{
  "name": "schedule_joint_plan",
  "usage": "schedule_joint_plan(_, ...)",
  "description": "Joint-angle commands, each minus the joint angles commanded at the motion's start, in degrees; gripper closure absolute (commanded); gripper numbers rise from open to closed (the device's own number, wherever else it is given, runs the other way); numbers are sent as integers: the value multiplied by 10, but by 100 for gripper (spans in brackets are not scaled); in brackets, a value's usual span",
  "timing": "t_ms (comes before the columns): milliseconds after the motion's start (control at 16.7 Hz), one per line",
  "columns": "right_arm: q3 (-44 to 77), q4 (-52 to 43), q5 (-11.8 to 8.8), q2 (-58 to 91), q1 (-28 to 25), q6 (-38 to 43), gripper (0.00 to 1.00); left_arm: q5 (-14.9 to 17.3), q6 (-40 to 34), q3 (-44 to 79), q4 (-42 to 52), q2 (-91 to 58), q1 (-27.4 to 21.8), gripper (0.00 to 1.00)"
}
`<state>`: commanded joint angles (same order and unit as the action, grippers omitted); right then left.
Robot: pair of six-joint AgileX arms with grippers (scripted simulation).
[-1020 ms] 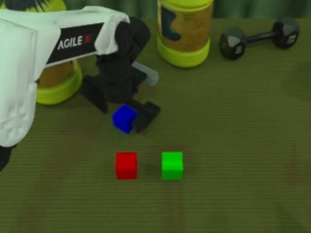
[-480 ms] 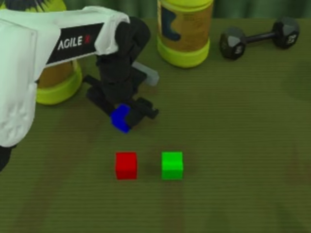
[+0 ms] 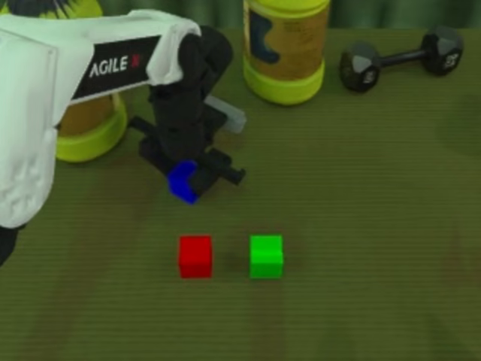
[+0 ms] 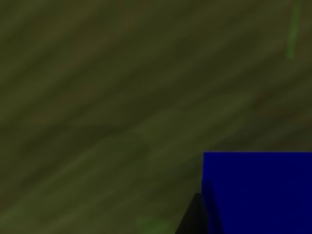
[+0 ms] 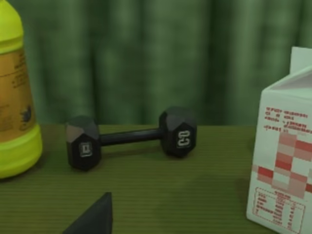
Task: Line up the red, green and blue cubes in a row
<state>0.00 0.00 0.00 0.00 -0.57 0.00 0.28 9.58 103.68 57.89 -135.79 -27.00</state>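
Observation:
The blue cube [image 3: 183,182] sits between the black fingers of my left gripper [image 3: 188,179], which is shut on it, behind and slightly left of the red cube. In the left wrist view the blue cube [image 4: 258,192] fills the corner with a dark finger [image 4: 195,219] against its side. The red cube [image 3: 195,256] and the green cube [image 3: 266,256] lie side by side on the green table, a small gap between them. My right arm is out of the top view; its gripper [image 5: 92,219] shows only as a dark tip in the right wrist view.
A yellow bottle [image 3: 285,53] stands at the back centre and another [image 3: 86,128] at the back left, partly under my left arm. A black dumbbell [image 3: 398,59] lies at the back right. A white carton [image 5: 285,146] stands near the right gripper.
My left gripper's fingers have shut on the blue cube, which has shifted slightly back and left with them. The red and green cubes have not moved.

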Motion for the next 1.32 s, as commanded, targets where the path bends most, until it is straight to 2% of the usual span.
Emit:
schedule_joint_plan(420, 0, 0, 0, 0, 0, 0, 0, 1, 0, 11, 12, 10, 1, 100)
schedule_joint_plan(840, 0, 0, 0, 0, 0, 0, 0, 1, -2, 103, 137, 40, 11, 100)
schedule_joint_plan(1140, 0, 0, 0, 0, 0, 0, 0, 0, -2, 105, 139, 39, 8, 100)
schedule_joint_plan(1320, 0, 0, 0, 0, 0, 0, 0, 0, -39, 126, 150, 27, -13, 100)
